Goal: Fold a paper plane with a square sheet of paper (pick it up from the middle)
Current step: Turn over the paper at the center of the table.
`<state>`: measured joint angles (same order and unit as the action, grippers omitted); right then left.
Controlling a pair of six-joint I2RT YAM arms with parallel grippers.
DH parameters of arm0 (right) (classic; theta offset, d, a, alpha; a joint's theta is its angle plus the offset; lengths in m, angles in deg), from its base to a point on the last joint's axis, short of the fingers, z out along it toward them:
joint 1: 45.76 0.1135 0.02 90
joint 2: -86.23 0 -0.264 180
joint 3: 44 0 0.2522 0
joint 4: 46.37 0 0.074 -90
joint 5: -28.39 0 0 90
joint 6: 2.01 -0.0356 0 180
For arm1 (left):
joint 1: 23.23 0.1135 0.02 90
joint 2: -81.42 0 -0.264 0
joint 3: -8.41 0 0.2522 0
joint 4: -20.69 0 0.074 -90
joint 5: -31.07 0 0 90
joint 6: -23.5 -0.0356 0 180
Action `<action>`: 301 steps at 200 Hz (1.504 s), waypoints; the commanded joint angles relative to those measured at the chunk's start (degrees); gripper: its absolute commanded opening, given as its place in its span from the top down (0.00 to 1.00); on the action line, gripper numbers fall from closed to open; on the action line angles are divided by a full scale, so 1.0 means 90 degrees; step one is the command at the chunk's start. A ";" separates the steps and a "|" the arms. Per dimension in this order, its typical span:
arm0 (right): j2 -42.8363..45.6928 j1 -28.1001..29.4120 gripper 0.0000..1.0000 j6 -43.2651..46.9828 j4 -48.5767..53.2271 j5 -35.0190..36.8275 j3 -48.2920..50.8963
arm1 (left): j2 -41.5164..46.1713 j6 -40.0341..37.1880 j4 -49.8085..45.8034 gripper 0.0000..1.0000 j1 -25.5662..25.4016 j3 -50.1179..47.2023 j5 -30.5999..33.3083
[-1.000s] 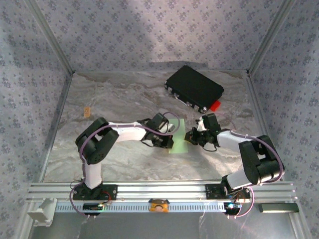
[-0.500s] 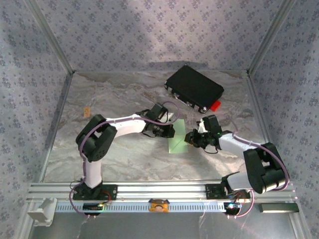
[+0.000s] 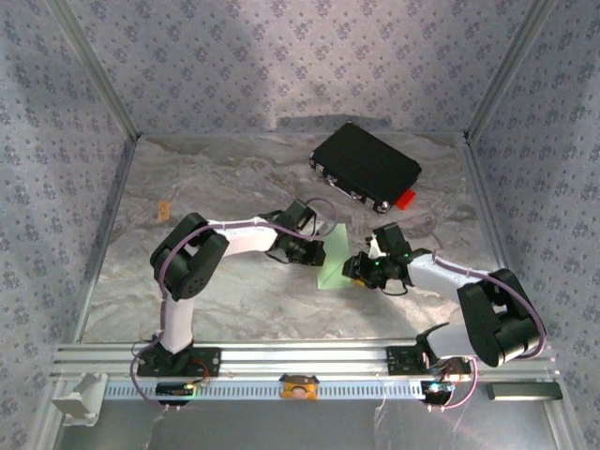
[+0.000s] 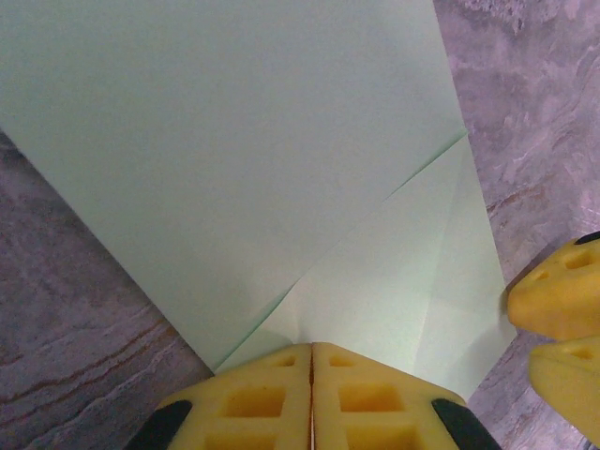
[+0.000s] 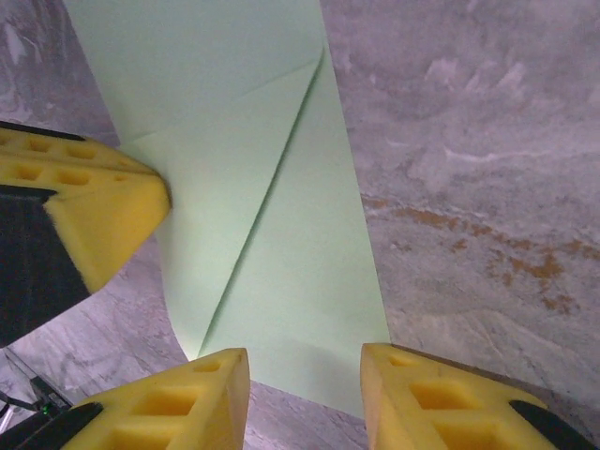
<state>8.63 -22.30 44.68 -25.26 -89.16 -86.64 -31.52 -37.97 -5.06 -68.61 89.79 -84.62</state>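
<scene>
The square sheet of paper point(image 3: 336, 263) lies on the table between the two arms, pale green, folded narrow with a diagonal flap point(image 4: 394, 281) creased over it. My left gripper point(image 4: 311, 349) is shut, its yellow tips resting on the sheet's edge where the creases meet; from above it point(image 3: 315, 251) is at the sheet's left side. My right gripper point(image 5: 305, 375) is open at the opposite edge point(image 3: 358, 268), a finger point(image 5: 441, 394) either side of the sheet's point(image 5: 281, 234) corner, nothing held. The paper plane is this sheet, still only partly folded.
A black rectangular case point(image 3: 366, 167) with a small red tab point(image 3: 405, 199) sits at the back right. A small orange piece point(image 3: 164, 210) lies near the left wall. Patterned walls enclose the marbled table point(image 3: 216, 291); an aluminium rail point(image 3: 300, 361) runs along the front.
My right gripper has opened from shut and slid a little toward the front left. The left arm has shifted slightly, its gripper still shut on the sheet's left side.
</scene>
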 commanded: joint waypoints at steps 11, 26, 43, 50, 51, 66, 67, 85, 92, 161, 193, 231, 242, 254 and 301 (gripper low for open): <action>-0.0247 0.0049 0.59 -0.0203 -0.0253 -0.0072 -0.0062 | -0.0038 -0.0094 -0.0132 0.93 -0.0030 -0.0140 0.0001; -0.0379 0.0059 0.58 -0.0290 -0.0456 -0.0161 -0.0082 | -0.0048 -0.0099 -0.0133 0.93 -0.0035 -0.0130 0.0011; -0.0458 0.0046 0.57 -0.0342 -0.0689 -0.0241 -0.0130 | -0.0036 -0.0094 -0.0115 0.93 -0.0034 -0.0131 0.0012; -0.0481 0.0048 0.55 -0.0373 -0.0765 -0.0227 -0.0133 | -0.0032 -0.0090 -0.0121 0.93 -0.0030 -0.0130 0.0007; -0.0485 0.0049 0.55 -0.0378 -0.0776 -0.0228 -0.0141 | -0.0030 -0.0092 -0.0122 0.93 -0.0033 -0.0130 0.0010; -0.0527 -0.0018 0.53 -0.0374 -0.1001 -0.0366 -0.0189 | -0.0028 -0.0084 -0.0130 0.93 -0.0034 -0.0138 0.0009; -0.0532 -0.0019 0.52 -0.0369 -0.1012 -0.0381 -0.0204 | -0.0029 -0.0089 -0.0131 0.93 -0.0030 -0.0139 0.0011; -0.0653 -0.0113 0.49 -0.0296 -0.1083 -0.0458 -0.0337 | -0.0009 -0.0075 -0.0094 0.93 -0.0035 -0.0149 0.0013; -0.0739 -0.0166 0.49 -0.0265 -0.1122 -0.0518 -0.0411 | -0.0005 -0.0065 -0.0081 0.93 -0.0035 -0.0165 0.0003; -0.1308 -0.0496 0.52 -0.0303 -0.1770 -0.0767 -0.0584 | -0.0009 -0.0045 -0.0043 0.93 -0.0046 -0.0177 0.0003; -0.1454 -0.0619 0.54 -0.0242 -0.2038 -0.1113 -0.0607 | 0.0003 -0.0027 -0.0025 0.93 -0.0052 -0.0191 0.0000; -0.1706 -0.0785 0.57 0.0023 -0.2001 -0.1482 -0.0804 | -0.0014 -0.0016 -0.0016 0.94 -0.0051 -0.0177 -0.0023; -0.1771 -0.0863 0.58 0.0072 -0.2006 -0.1531 -0.0822 | -0.0007 -0.0023 -0.0020 0.94 -0.0047 -0.0175 -0.0026; -0.1816 -0.0933 0.60 0.0055 -0.2078 -0.1624 -0.0800 | -0.0002 -0.0021 -0.0025 0.94 -0.0054 -0.0171 -0.0026; -0.2009 -0.0985 0.63 0.0082 -0.2188 -0.1763 -0.0775 | -0.0002 -0.0016 -0.0006 0.94 -0.0052 -0.0159 -0.0024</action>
<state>-8.22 -30.80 44.11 -43.81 -103.02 -92.89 -31.52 -37.95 -3.79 -68.66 89.29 -85.04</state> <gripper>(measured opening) 0.373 0.066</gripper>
